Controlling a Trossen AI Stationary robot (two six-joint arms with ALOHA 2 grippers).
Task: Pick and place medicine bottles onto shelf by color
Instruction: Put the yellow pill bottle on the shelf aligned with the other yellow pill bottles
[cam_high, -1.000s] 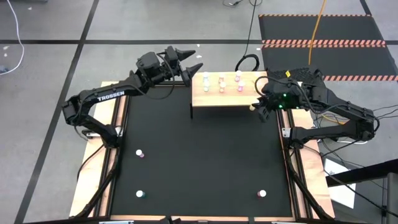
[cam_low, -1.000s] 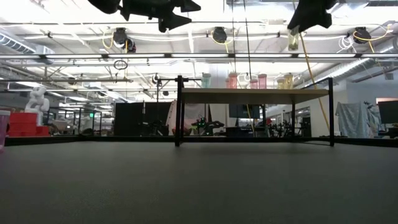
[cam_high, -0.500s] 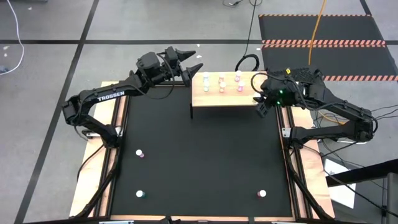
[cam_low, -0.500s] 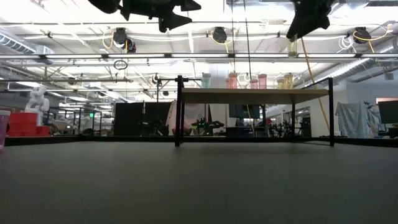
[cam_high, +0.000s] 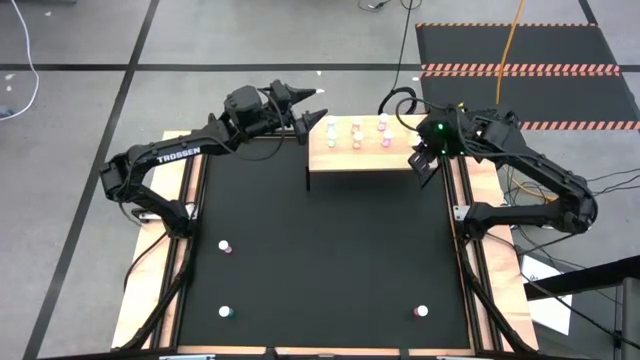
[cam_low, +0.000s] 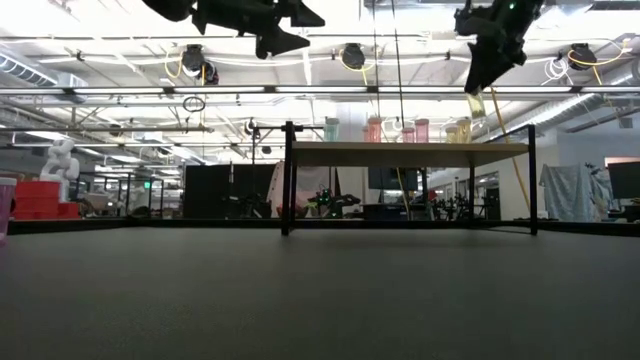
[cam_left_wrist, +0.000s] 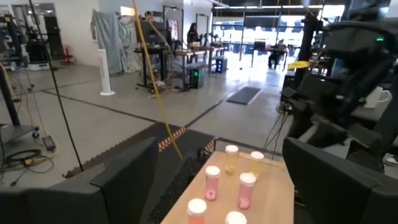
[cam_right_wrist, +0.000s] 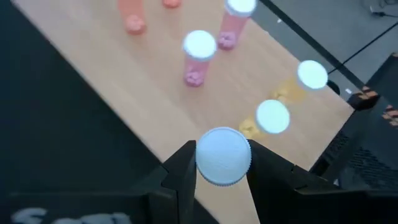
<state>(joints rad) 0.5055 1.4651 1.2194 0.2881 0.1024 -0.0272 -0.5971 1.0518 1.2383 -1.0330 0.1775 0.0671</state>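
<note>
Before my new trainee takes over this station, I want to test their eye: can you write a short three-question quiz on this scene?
1. True or false: the right gripper is empty.
2. How many bottles stand on the black table, off the shelf? A) one B) three C) five
3. Which gripper hovers by the shelf's left end?

Key:
1. False; it holds a white-capped bottle.
2. B.
3. The left gripper, jaws open.
</note>
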